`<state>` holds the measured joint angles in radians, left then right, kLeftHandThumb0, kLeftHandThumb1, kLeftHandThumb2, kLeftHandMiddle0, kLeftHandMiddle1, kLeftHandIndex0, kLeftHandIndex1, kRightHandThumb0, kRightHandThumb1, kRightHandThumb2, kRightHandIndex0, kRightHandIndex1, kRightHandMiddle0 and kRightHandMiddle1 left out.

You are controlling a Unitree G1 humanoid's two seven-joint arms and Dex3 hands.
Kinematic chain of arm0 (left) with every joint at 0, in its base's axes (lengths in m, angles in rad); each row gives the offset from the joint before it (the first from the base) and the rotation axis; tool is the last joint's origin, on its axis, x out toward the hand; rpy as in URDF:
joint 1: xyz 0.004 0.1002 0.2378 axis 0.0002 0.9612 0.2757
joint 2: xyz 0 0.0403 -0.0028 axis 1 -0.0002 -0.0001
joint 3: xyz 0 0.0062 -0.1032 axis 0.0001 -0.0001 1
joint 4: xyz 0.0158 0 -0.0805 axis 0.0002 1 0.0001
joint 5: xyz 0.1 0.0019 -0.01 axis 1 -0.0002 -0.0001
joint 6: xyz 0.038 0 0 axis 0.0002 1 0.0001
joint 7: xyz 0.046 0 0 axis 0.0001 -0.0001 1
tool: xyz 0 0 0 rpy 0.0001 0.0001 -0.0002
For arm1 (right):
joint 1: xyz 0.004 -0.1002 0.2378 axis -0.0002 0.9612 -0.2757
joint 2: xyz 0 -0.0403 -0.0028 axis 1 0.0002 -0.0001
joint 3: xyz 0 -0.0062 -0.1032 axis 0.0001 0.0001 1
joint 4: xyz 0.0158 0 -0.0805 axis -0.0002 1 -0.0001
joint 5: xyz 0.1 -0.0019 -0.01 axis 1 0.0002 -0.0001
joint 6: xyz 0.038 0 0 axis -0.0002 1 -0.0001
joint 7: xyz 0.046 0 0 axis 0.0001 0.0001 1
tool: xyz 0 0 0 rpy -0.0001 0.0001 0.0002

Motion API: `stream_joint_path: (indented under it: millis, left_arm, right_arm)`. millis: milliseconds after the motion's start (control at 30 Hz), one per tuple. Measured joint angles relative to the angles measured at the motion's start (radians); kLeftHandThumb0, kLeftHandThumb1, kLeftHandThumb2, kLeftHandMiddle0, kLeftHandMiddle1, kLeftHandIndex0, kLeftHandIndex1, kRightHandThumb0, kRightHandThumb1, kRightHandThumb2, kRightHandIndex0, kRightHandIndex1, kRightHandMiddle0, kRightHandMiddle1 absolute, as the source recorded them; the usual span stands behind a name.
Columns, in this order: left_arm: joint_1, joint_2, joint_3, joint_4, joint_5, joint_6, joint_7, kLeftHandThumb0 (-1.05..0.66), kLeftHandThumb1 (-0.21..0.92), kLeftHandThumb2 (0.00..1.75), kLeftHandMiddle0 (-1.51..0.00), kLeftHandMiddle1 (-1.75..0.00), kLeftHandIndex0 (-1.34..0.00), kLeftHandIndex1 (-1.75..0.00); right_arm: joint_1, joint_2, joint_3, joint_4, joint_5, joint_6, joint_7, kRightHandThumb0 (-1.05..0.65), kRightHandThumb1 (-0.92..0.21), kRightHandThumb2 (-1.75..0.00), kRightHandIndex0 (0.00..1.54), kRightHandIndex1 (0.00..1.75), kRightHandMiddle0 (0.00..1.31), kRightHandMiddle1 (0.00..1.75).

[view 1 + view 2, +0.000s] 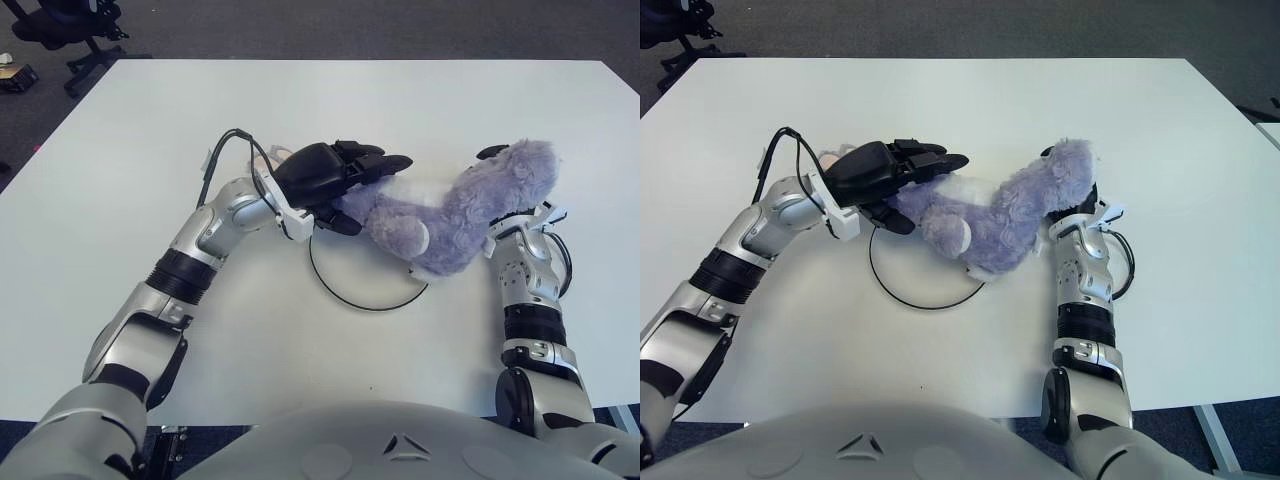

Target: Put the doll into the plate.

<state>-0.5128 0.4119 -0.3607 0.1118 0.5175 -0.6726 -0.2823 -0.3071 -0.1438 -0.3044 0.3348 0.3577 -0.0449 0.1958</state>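
Two hands meet the purple doll [450,215] over the plate [345,288] (a white disc on the table [120,170]): left hand [325,178] fingers are open around one end; right hand [500,205] seemingly grips the farther end, mostly hidden.

The doll [455,213] lies across the far right part of the plate [345,288] on the table [120,180]. The left hand [335,180] is at the doll's left end, over the plate's far left rim; the right hand [515,215] shows behind its right end.
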Motion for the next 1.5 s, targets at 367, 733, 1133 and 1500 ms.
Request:
stream_joint_path:
  millis: [367,733,1133,1500]
  left_arm:
    - [0.027,0.001,0.006,-0.049,-0.034,0.055,-0.035,-1.05,0.92,0.80,-0.36,0.00,-0.16,-0.01]
    - [0.040,-0.003,0.047,-0.054,-0.106,0.061,-0.034,-1.05,0.92,0.80,-0.36,0.00,-0.17,-0.02]
    - [-0.052,-0.048,0.185,0.022,-0.352,0.307,-0.084,-0.96,0.92,1.01,-0.49,-0.05,-0.25,-0.06]
    - [-0.217,-0.077,0.315,0.006,-0.677,0.763,-0.226,-0.89,0.92,1.14,-0.58,-0.02,-0.32,-0.06]
  right_arm:
    - [0.002,0.000,0.000,-0.002,-0.012,-0.002,0.003,-0.37,-0.75,-0.74,0.76,1.75,0.31,1.75]
    - [0.001,-0.001,-0.001,-0.002,-0.012,0.006,0.013,-0.37,-0.76,-0.72,0.74,1.75,0.30,1.75]
    - [-0.006,-0.023,-0.001,0.004,-0.012,0.026,0.023,-0.37,-0.77,-0.72,0.74,1.75,0.30,1.75]
    - [-0.023,-0.057,0.020,0.009,-0.024,0.090,0.040,-0.37,-0.77,-0.72,0.72,1.75,0.30,1.75]
